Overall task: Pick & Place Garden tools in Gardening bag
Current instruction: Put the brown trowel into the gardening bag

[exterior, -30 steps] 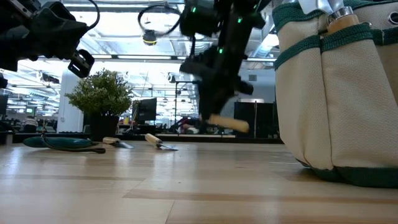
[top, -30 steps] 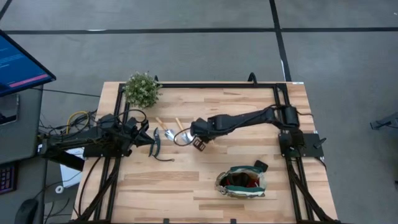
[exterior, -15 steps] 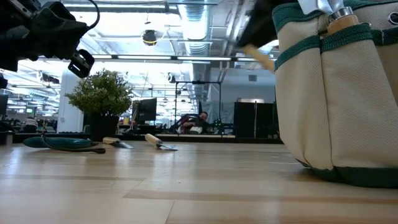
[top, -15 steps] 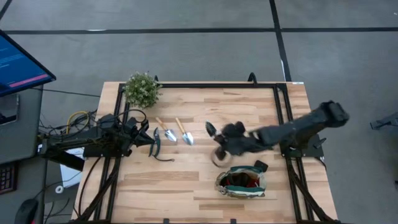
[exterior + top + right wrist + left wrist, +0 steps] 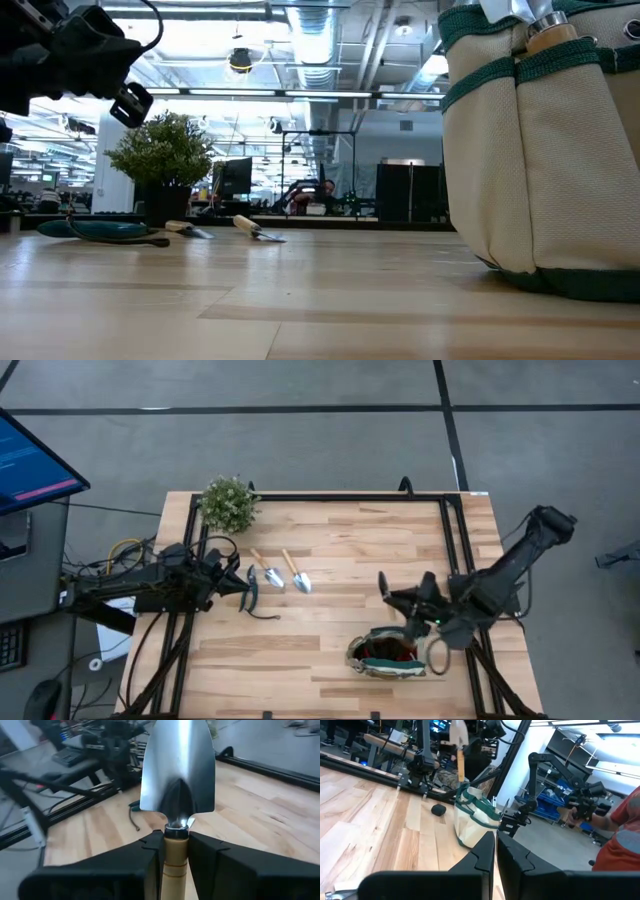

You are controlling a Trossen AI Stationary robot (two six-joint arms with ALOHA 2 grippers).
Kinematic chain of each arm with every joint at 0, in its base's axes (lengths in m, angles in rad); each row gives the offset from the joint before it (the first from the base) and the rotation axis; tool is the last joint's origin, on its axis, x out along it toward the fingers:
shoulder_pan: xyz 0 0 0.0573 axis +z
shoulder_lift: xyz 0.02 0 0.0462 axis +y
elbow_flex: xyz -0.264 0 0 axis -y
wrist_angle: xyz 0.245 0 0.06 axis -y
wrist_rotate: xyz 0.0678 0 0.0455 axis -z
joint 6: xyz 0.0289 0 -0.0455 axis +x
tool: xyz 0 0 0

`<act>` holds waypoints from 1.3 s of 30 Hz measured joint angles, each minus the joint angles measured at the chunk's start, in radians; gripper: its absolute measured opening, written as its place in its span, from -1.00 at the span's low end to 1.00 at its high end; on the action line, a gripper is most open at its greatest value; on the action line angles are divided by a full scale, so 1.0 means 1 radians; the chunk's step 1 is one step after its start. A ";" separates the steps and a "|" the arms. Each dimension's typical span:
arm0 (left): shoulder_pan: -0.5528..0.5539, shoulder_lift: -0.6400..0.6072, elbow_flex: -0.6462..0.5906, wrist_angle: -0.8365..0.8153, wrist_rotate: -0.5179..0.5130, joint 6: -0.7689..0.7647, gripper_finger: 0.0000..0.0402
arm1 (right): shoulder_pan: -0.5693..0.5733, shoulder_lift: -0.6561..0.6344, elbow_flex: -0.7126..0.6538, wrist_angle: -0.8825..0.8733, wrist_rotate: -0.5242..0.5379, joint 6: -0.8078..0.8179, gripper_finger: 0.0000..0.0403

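Grey floor surrounds the wooden table (image 5: 330, 560), and from my seat the biggest thing on it is the bag (image 5: 387, 654), near the front edge toward the right, its beige wall filling the right side of the low view (image 5: 540, 150). At the back left corner I see a plant (image 5: 228, 503). My right gripper (image 5: 176, 851) hovers just behind the bag's right end, fingers pinching the wooden neck of a trowel (image 5: 177, 775); its silver blade points up, long axis across the fingers. From the left wrist camera that trowel (image 5: 457, 742) stands upright above the bag (image 5: 475, 817), blade up, handle down. My left gripper (image 5: 495, 851) waits at the table's left side, fingers pressed together, holding nothing. Just beside it lie shears (image 5: 251, 592), then two more trowels (image 5: 267, 570) (image 5: 296, 572), side by side, blades angled toward the front right, handles toward the back.
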 joint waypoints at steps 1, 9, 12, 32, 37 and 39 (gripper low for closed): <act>0.000 0.004 0.000 0.000 0.000 0.000 -0.91 | 0.023 -0.016 0.000 -0.018 0.004 0.003 -0.74; 0.000 0.056 0.000 0.004 0.000 0.000 -0.91 | 0.246 -0.079 0.000 -0.155 0.108 0.131 -0.74; 0.000 0.082 0.000 0.004 0.000 0.000 -0.91 | 0.334 -0.092 0.000 -0.192 0.147 0.203 -0.74; 0.000 0.276 0.000 0.012 0.000 0.000 -0.91 | 0.692 -0.091 0.000 -0.217 0.152 0.579 -0.74; 0.000 0.260 0.000 0.011 0.000 0.000 -0.91 | 0.702 -0.038 0.001 -0.231 0.179 0.624 -0.74; 0.000 0.191 0.000 0.005 0.000 0.000 -0.91 | 0.703 0.003 0.001 -0.270 0.179 0.702 -0.74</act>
